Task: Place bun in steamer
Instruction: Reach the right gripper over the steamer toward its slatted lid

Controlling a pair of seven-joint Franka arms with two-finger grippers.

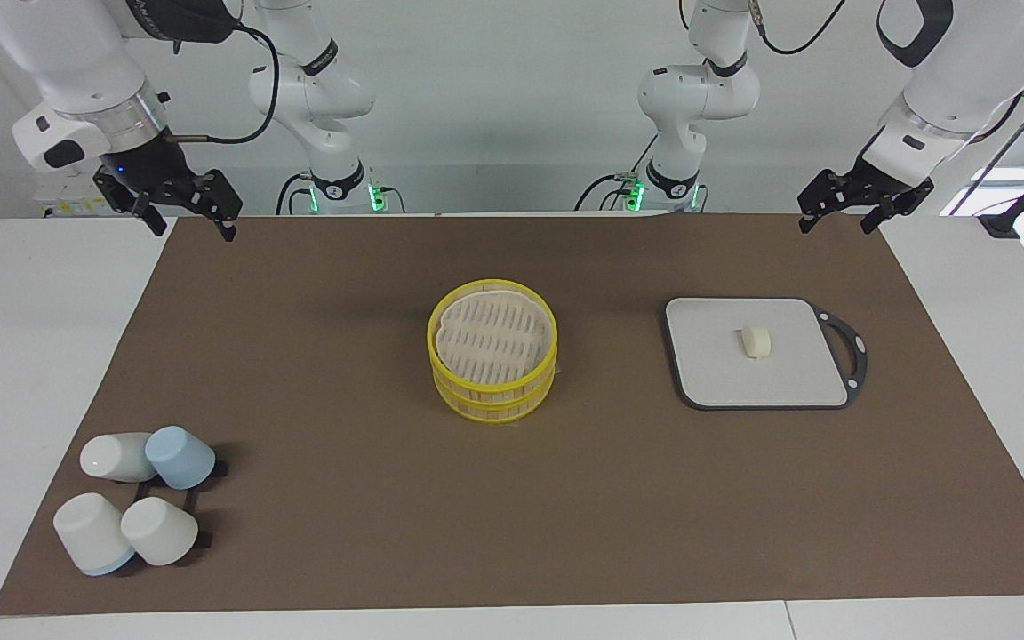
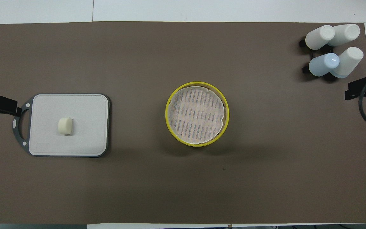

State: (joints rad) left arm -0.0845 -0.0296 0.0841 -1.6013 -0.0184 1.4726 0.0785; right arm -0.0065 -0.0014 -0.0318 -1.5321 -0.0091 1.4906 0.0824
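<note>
The bun [image 1: 756, 341] lies on a white cutting board [image 1: 716, 378] toward the left arm's end of the table; it also shows in the overhead view [image 2: 64, 126]. The steamer [image 1: 494, 402] stands mid-table with its yellow-rimmed top piece [image 1: 492, 340] and whitish slatted disc [image 2: 197, 116] stacked on it, so its inside is hidden. My left gripper [image 1: 836, 222] hangs open and empty over the mat's edge by the board's handle. My right gripper [image 1: 192, 227] hangs open and empty over the mat's edge at the right arm's end. Both arms wait.
Several upturned white and pale-blue cups [image 1: 134, 507] sit on a black rack at the right arm's end, farther from the robots than the steamer; they also show in the overhead view [image 2: 334, 51]. A brown mat [image 1: 343, 498] covers the table.
</note>
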